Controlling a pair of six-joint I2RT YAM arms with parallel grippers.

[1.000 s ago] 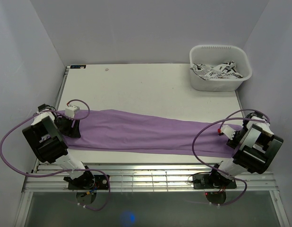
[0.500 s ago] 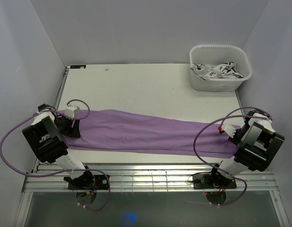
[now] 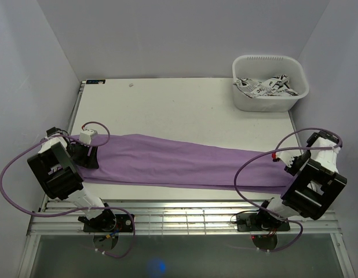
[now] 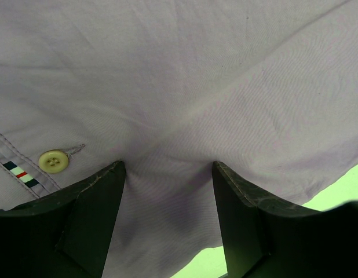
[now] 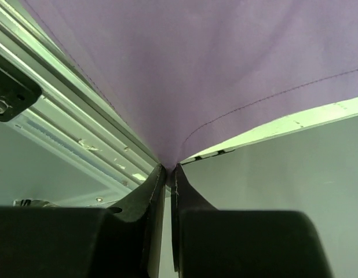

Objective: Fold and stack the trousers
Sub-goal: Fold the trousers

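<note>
Top external view: across the table (image 3: 185, 104) the trousers (image 3: 179, 162) lie stretched out, both ends hidden under wrists. The right gripper (image 5: 167, 169) pinches a hem corner. The left gripper (image 4: 166, 174) is spread wide on the waist, near a button (image 4: 54, 160).

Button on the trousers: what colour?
The button is pale cream-yellow, best seen in the left wrist view.

White table (image 3: 179, 110), white tub (image 3: 266, 104) far right, black-and-white printed bundle (image 3: 266, 87) inside
</note>
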